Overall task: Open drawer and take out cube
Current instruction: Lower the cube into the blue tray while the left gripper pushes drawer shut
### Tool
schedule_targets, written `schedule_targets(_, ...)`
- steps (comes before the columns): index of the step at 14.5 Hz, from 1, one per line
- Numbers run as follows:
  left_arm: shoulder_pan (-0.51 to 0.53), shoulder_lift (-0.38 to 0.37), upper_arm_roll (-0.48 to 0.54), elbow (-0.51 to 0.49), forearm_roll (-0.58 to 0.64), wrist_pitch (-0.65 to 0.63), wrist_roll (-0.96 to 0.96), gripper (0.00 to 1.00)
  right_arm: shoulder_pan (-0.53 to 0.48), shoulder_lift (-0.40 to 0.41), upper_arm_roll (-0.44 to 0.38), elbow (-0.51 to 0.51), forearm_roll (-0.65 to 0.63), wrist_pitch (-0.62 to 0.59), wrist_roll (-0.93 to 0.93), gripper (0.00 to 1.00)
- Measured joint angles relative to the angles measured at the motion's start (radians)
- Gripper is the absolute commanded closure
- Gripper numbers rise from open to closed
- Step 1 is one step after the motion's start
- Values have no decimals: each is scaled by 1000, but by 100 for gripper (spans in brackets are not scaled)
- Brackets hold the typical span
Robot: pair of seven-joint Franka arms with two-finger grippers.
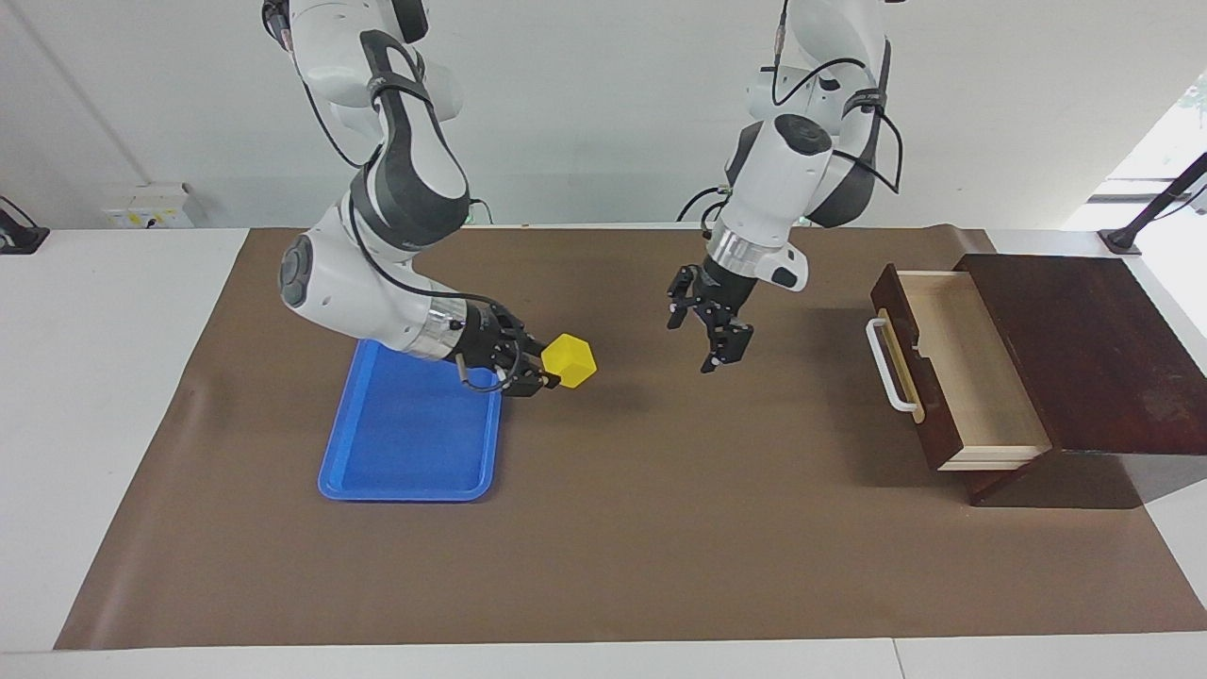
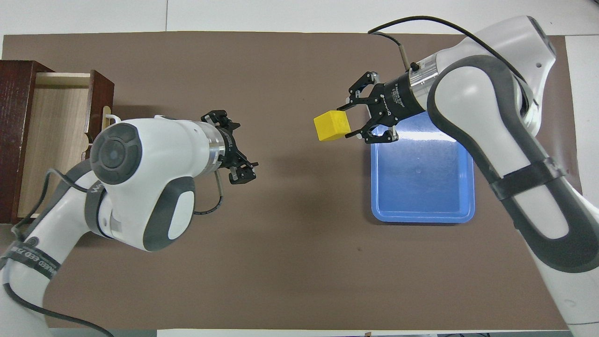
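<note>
The yellow cube hangs in the air over the brown mat, just beside the blue tray, with my right gripper shut on it. My left gripper is open and holds nothing, hovering over the mat between the cube and the drawer. The dark wooden drawer stands pulled out of its box at the left arm's end of the table. Its pale inside shows bare wood, and its white bar handle faces the middle of the table.
A flat blue tray lies on the mat at the right arm's end, partly under the right arm's wrist. The brown mat covers most of the white table.
</note>
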Motion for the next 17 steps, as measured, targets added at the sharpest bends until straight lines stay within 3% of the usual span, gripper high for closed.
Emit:
schedule_targets(4, 201, -54, 5, 35, 1, -124, 338, 0, -122, 2, -2, -37, 79, -3, -5, 100)
schedule_targets(8, 350, -57, 7, 174, 2, -412, 842, 0, -223, 4, -2, -121, 131, -21, -124, 100)
schedule_targets(12, 376, -63, 6, 270, 11, -629, 1295, 0, -287, 0, -2, -215, 132, -64, -330, 100)
schedule_targets(17, 358, -94, -12, 289, 141, -808, 1836, 0, -398, -11, -3, -364, 132, -94, -614, 100)
